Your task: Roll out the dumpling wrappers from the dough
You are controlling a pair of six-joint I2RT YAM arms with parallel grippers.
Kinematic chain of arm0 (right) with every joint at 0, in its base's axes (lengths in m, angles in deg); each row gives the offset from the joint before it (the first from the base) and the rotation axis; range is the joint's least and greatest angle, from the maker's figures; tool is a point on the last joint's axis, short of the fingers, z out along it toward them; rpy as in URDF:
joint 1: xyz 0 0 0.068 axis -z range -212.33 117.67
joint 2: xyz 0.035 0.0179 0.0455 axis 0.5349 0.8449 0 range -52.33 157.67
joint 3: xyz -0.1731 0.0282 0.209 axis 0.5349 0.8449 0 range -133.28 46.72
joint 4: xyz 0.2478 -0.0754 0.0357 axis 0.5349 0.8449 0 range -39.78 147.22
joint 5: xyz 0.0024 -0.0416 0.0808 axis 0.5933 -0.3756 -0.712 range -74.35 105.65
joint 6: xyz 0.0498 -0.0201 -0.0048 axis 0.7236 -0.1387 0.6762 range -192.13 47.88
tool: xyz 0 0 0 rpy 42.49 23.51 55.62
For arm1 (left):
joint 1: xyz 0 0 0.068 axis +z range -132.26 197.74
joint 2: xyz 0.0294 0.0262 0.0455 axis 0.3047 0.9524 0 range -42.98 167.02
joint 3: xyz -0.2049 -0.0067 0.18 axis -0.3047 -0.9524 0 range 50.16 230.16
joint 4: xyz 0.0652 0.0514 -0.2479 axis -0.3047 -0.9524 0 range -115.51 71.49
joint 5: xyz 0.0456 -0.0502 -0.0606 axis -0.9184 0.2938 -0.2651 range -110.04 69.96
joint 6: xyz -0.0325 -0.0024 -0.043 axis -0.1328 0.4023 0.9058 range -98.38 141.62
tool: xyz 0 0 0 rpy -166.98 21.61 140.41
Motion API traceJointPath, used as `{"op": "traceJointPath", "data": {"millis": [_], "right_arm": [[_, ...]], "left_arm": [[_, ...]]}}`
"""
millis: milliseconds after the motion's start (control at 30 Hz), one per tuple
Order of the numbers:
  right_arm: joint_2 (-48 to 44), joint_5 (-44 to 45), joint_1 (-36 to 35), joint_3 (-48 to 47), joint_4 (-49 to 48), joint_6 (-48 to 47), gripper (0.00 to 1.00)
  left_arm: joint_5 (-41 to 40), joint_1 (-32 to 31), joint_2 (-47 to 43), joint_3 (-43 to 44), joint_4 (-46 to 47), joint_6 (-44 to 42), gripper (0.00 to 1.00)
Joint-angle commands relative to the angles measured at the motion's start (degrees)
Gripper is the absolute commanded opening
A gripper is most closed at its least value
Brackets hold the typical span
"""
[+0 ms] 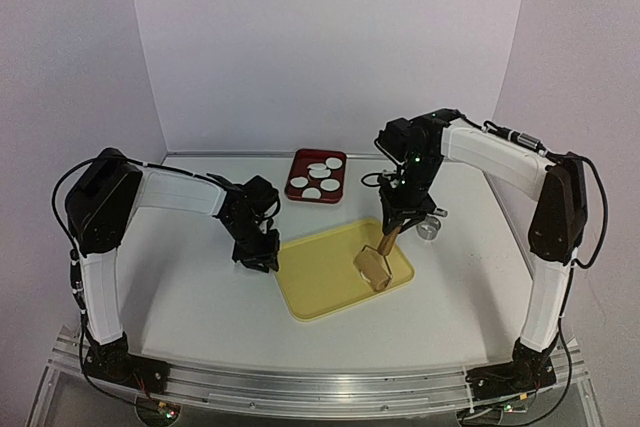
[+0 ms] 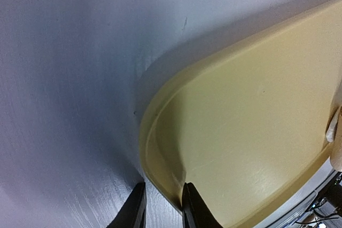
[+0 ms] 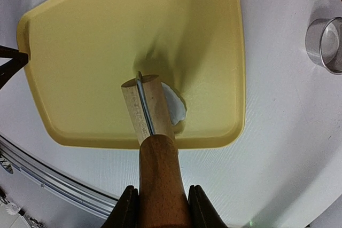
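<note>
The dough (image 3: 174,103) is a small flattened white patch near the yellow board's (image 3: 107,36) near right corner, partly under a wooden roller (image 3: 145,108). My right gripper (image 3: 160,202) is shut on the roller's handle and holds its head down on the board (image 1: 325,282). My left gripper (image 2: 163,206) straddles the board's left corner rim (image 2: 160,148), one finger inside and one on the table, closed on it. Several dumpling wrappers (image 1: 330,185) lie on a red tray (image 1: 305,155) at the back.
A small metal ring cutter (image 3: 326,44) stands on the table just right of the board, also seen in the top view (image 1: 430,230). White walls close the back and sides. A metal rail runs along the near edge.
</note>
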Motion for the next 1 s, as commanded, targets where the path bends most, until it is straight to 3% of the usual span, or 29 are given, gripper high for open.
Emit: {"op": "traceJointPath", "data": {"millis": [0,233,667,967], "right_arm": [[2.8,10.0,0.3,1.7,1.8,1.1,0.00],[4.3,18.4,0.5,5.2,3.7,4.2,0.00],[6.6,17.4,1.0,17.9,-4.0,6.3,0.00],[9.1,17.3,1.0,20.3,-6.4,5.9,0.00]], "left_arm": [[-0.6,-0.1,1.6,-0.1,0.8,0.2,0.20],[-2.9,-0.1,2.9,-0.7,-0.4,0.0,0.00],[-2.8,-0.1,2.7,-0.1,-0.1,-0.2,0.00],[-2.7,-0.1,2.5,0.2,0.0,0.0,0.00]]}}
